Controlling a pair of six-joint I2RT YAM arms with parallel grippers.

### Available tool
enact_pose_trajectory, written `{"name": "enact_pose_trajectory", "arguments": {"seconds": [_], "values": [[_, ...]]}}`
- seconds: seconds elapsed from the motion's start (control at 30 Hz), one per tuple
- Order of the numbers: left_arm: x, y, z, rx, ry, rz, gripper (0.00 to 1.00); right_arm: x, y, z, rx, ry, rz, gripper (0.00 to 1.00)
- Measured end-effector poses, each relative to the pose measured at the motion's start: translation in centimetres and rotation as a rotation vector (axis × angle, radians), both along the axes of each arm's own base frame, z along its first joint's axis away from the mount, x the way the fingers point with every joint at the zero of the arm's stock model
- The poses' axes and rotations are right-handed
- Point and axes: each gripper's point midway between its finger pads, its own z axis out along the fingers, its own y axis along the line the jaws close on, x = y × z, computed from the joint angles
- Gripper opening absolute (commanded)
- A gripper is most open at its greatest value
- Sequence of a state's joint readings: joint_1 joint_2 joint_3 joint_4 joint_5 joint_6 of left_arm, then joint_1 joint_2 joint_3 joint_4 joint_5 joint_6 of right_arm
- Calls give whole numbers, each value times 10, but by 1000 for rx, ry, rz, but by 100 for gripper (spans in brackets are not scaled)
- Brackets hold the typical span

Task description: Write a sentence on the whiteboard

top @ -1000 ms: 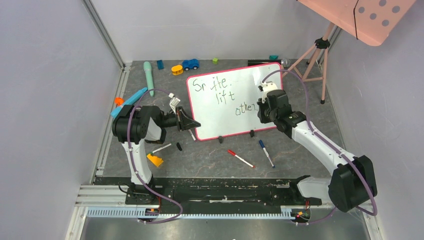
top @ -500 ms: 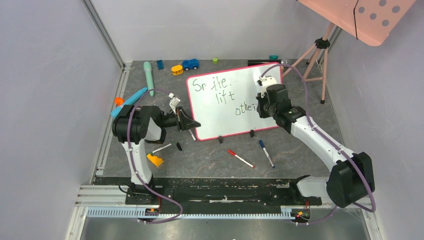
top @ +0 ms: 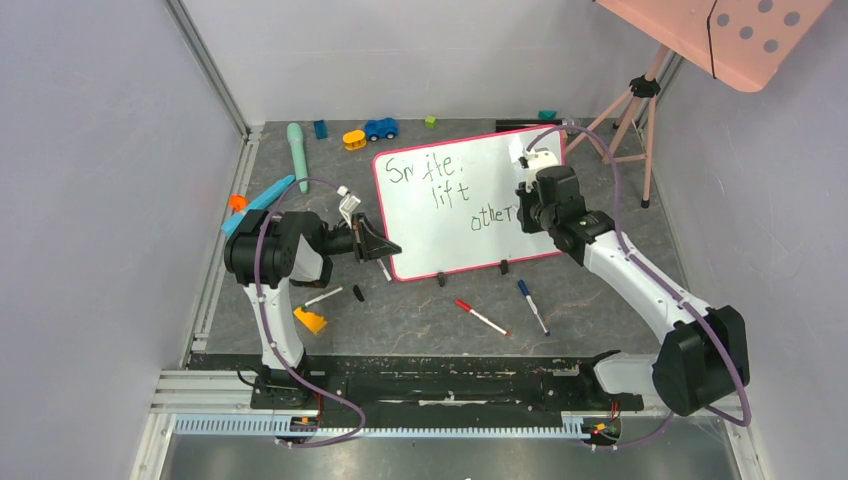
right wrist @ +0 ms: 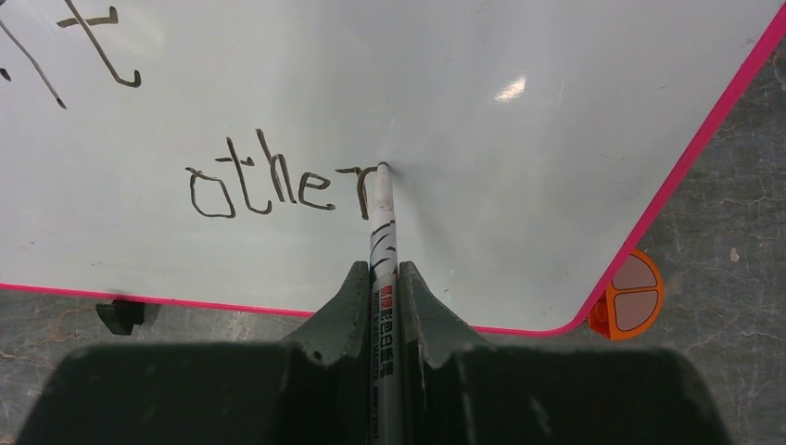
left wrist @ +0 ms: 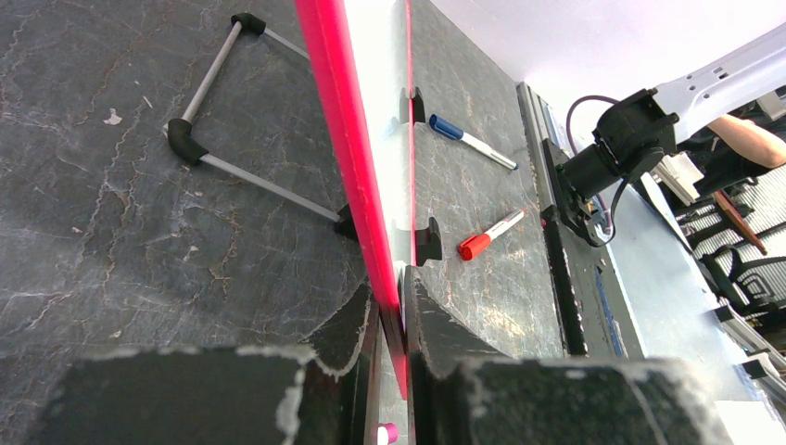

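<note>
Glossy white, with a thin pink-red frame and two small black feet, the rectangular whiteboard (top: 445, 240) stands tilted back in the middle of the dark grey stone-patterned table (top: 400, 310), toward its far side. A black handwritten sentence (top: 440, 185) crosses it in three staggered lines, the lowest reading "other". The tip of a slim white-barrelled black marker (right wrist: 383, 218) touches the board at the top of the last letter, the r. The right gripper (right wrist: 381, 283) has its jaws clamped on that marker's barrel. At the board's near left corner the left gripper (left wrist: 389, 292) is pinched on the pink-red frame, bracing it. A red-capped marker (top: 481, 317) and a blue-capped marker (top: 532, 305) lie on the table on the near side of the board, apart from it.

The step in hand looks like finishing the r. It calls for light, even pressure, a short curved stroke to the right and a clean lift-off. The left grip should be firm, so the board neither slides nor tips back under the pen.
</note>
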State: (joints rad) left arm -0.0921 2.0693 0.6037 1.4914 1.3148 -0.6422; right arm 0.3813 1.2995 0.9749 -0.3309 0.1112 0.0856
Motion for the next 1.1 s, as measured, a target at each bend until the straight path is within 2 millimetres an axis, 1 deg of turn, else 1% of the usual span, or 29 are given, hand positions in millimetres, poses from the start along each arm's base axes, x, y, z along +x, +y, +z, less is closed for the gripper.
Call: {"name": "enact_pose_trajectory", "arguments": {"seconds": [0.17,0.23,0.4,0.47,0.53,0.8,0.9,1.1], "values": [[0,0,0,0,0,0,14,0,-2,7,9,-16,-3,0],[0,0,0,0,0,0,14,-2,-2,14,23,-35,2,0],[0,0,0,0,0,0,14,-9,-3,43,59,-110,14,0],[0,0,0,0,0,0,14,-11,-4,48,62,-125,13,0],[0,0,0,0,0,0,14,-11,-5,46,60,-121,12,0],[0,0,0,0,0,0,14,-17,-9,15,34,-49,1,0],[0,0,0,0,0,0,14,-18,-11,11,32,-42,-1,0],[0,0,0,0,0,0,14,-17,-13,11,36,-41,-10,0]]}}
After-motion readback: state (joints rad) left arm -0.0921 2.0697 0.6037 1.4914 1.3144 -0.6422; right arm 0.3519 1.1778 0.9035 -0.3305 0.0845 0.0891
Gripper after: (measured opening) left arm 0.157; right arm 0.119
